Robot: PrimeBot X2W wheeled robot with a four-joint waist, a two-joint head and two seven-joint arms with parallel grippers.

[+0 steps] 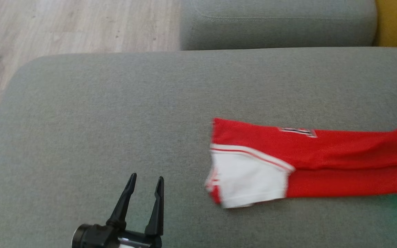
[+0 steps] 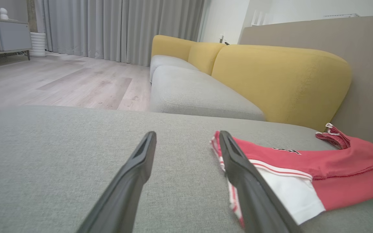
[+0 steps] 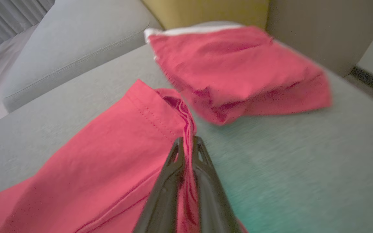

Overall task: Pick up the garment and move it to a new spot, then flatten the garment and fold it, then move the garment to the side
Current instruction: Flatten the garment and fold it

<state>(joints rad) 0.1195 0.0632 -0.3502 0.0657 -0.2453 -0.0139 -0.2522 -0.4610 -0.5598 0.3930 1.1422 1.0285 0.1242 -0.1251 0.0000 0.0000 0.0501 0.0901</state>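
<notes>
Two hands over one grey sofa cushion [image 1: 115, 103]. Holds the left hand [image 1: 147, 176] wide open at the lower left of the head view, both dark fingers spread, gripping nothing, above bare cushion, near the red and white garment [image 1: 288, 148] but apart from it. Shows, in the left wrist view, the same left hand [image 2: 187, 134] with a broad gap between its fingers, one finger overlapping the garment's [image 2: 335, 161] white-panelled end in the picture; cannot tell from there whether touching cloth. Pinches the right hand [image 3: 188, 139] shut on a bunched red fold of the garment [image 3: 108, 155], fingers pressed nearly together with cloth squeezed between them. Finds the garment stretched long across the cushion toward the robot's right, doubled lengthwise, white panel with red stripes at the left end, a small dark-and-white mark on the upper layer, the right end running out of the head view. Shows, in the right wrist view, a further red portion with a white edge beyond the pinched fold, blurred, near the yellow backrest [image 3: 206, 9]; cannot tell whether resting on the cushion. Puts pale wood floor [image 1: 47, 24] beyond the cushion's left edge.
</notes>
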